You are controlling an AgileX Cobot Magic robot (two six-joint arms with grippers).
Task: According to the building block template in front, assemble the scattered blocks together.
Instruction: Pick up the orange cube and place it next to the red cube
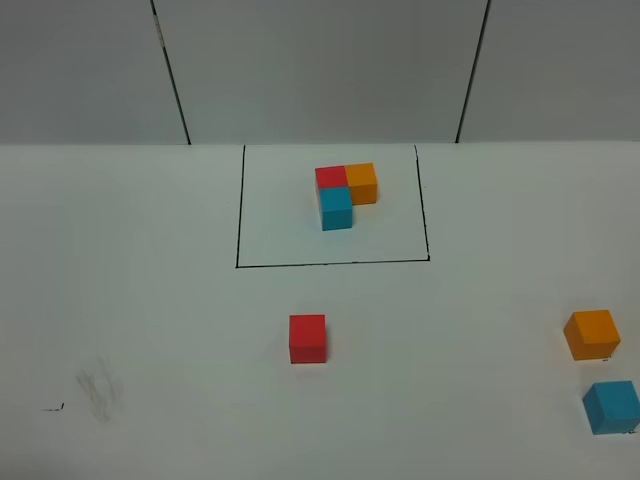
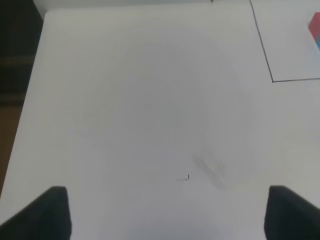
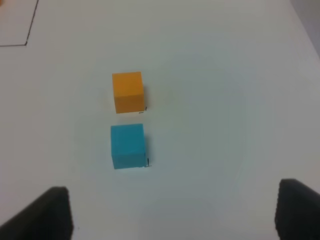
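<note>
The template is an L of red, orange and blue cubes inside a black drawn rectangle at the back centre; its red edge shows in the left wrist view. The loose red cube sits in front of the frame. The loose orange cube and light blue cube sit at the right edge, a small gap between them; the right wrist view shows the orange and the blue. My left gripper is open over bare table. My right gripper is open, short of the blue cube. Neither arm shows in the high view.
The white table carries a grey smudge and a small black mark at the front left, also in the left wrist view. The table's left edge drops to a dark floor. A grey panelled wall stands behind.
</note>
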